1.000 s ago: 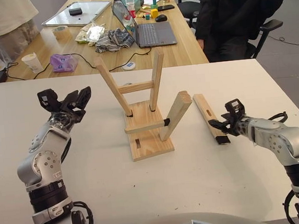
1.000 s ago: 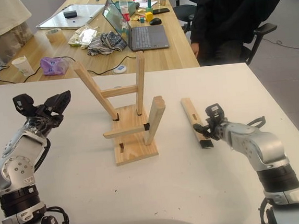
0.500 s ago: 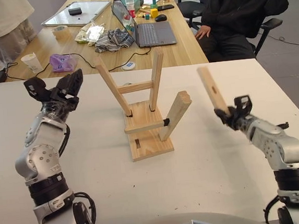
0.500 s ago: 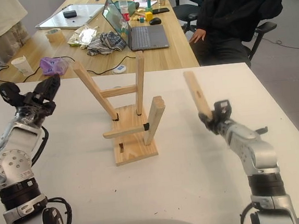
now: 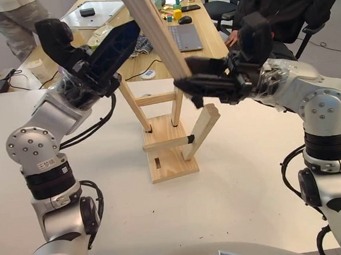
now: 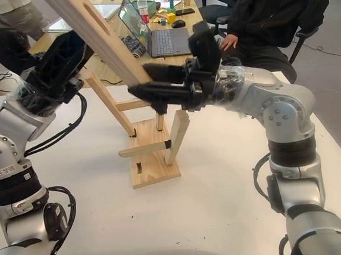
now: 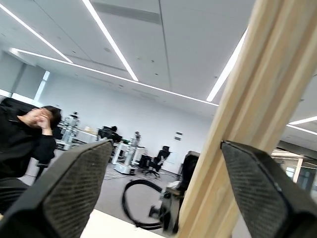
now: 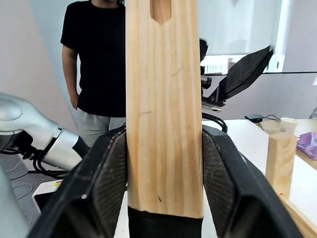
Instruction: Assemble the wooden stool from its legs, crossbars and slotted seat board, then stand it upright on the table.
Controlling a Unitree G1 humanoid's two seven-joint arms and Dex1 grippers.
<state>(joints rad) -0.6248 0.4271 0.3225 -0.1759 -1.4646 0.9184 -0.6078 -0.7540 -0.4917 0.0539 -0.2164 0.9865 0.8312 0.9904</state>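
**Fourth leg held aloft over the half-built stool**

We see the right gripper (image 5: 188, 87) pinching a loose leg (image 5: 153, 27) near its lower end, pads pressed to both narrow edges. The leg slants up and toward the robot's left, high above the table (image 5: 253, 180), and has a slot (image 6: 92, 9) cut near its middle.

The left gripper (image 5: 90, 30) is raised too, its fingers spread wide and holding nothing. The leg runs just beside one finger (image 5: 118, 45). We cannot tell whether they touch.

Below them the stool lies upside down in the middle of the table. The seat board (image 5: 177, 166) rests flat. Two legs (image 5: 134, 107) stand from its far end, splayed apart, with a crossbar (image 5: 156, 99) between them. A third leg (image 5: 202, 130) leans from the board's right edge, tilted to the right. A second crossbar (image 5: 166, 143) joins it and lies across the board. An open slot (image 5: 157, 162) shows in the board's near left part.
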